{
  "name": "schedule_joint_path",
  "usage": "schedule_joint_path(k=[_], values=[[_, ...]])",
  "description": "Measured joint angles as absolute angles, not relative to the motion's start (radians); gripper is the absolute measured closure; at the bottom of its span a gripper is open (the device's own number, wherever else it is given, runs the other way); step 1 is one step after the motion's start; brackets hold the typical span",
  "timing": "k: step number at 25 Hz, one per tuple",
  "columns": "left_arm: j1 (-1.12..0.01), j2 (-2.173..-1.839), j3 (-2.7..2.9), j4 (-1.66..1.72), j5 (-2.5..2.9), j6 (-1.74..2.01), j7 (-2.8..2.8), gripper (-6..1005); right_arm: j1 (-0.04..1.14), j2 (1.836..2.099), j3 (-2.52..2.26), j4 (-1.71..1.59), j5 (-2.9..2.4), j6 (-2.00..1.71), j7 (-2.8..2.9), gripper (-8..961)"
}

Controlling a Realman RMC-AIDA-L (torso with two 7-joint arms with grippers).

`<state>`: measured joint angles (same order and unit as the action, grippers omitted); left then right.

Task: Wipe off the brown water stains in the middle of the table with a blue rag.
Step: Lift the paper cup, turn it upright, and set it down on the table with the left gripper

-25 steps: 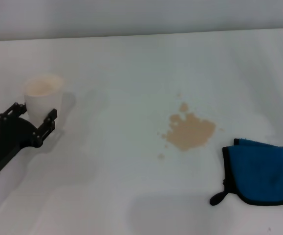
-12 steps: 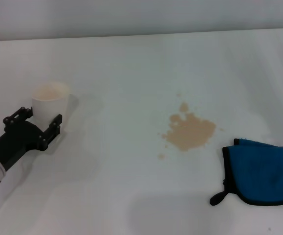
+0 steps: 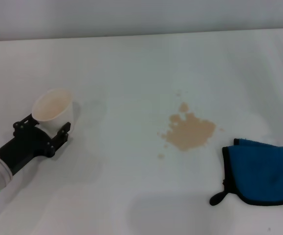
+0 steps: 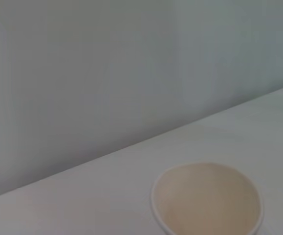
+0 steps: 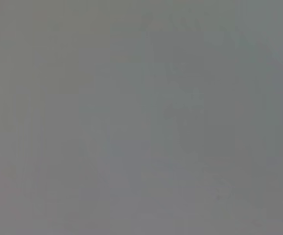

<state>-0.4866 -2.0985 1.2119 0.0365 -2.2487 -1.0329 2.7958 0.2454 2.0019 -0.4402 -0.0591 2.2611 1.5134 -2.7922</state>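
A: Where does it stand?

B: The left gripper (image 3: 47, 130) is clamped on the cup (image 3: 54, 110), tilted, far left on the table (image 3: 131, 63). The stains (image 3: 190, 131) sit mid-table, unwiped; the rag (image 3: 258, 171) lies folded just right of them. No right gripper shows.

A: How should the cup go down?

B: I'd level it first, set it well away from the stains, then let go only once its base is flat, so nothing more spills.

A: And the rag?

B: Probably the right arm's job.
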Motion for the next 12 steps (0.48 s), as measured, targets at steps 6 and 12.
schedule_joint_path(k=[6,12], values=[[-0.448,-2.095,1.207,0.047,-2.281,-1.067,2.796,344,0.247,2.002,-0.44,-0.066,2.261,1.509,-2.793,333],[-0.437,-2.091,1.206,0.048,-2.304,-1.069,2.798,301,0.251,2.002,-0.44,-0.067,2.261,1.508,-2.793,334]])
